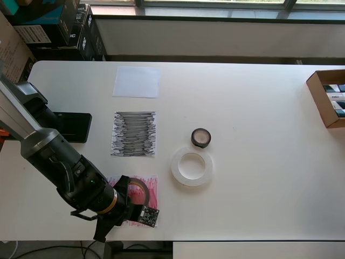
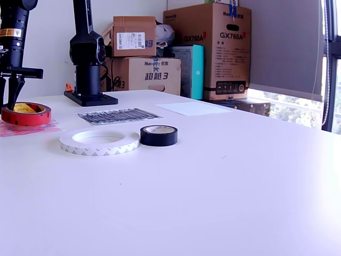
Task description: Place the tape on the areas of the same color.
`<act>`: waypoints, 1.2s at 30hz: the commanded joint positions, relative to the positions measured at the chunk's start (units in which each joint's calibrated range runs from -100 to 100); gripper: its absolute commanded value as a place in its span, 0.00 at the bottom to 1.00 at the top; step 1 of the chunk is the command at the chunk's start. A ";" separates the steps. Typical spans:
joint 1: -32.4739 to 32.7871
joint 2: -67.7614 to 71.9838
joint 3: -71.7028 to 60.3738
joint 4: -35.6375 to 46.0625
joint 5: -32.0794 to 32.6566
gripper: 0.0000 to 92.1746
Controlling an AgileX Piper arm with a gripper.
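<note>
A: Your red roll (image 2: pixel 25 113) is down flat on the red-scribbled sheet (image 1: pixel 152 186), at the near left corner of the counter (image 1: pixel 259 162) in the overhead view. That's one colour matched, by the look of it.

B: And the hand (image 2: pixel 11 85)?

A: It hangs right over that roll, fingers pointing down at the roll's far left rim in the exterior view. You can't tell whether it grips the rim or has let go: from above the arm's own body covers it, and from the side the fingers are a thin dark shape against the wall.

B: What's left for you?

A: Two rolls, I'd say. The small black roll (image 1: pixel 200 137) and the whitish roll (image 1: pixel 191 168) lie on bare counter, just beside each other, right of the sheets in the overhead view. The black-scribbled sheet (image 1: pixel 134 134) and the plain white sheet (image 1: pixel 137 81) beyond it carry nothing.

B: Anything you can't make out?

A: From overhead only about half of the red roll shows past the arm, and part of its sheet is covered too. The exterior view cuts that sheet off at its left edge. At the far right of the overhead view, a cardboard box (image 1: pixel 320 91) runs out of frame.
</note>
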 commanded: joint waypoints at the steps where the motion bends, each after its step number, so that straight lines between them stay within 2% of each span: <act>1: 0.32 0.08 0.14 -0.53 -0.46 0.37; 5: 0.40 0.08 0.60 -0.53 -2.75 0.55; 8: 0.32 0.08 0.60 -0.53 -3.33 0.63; 17: 1.19 -0.67 -0.49 -0.53 -3.08 0.63; 27: 2.06 -0.85 -10.40 0.32 -2.59 0.63; 33: 6.16 -0.67 -15.85 0.92 4.45 0.63; 36: 10.11 -0.39 -18.67 5.07 8.38 0.63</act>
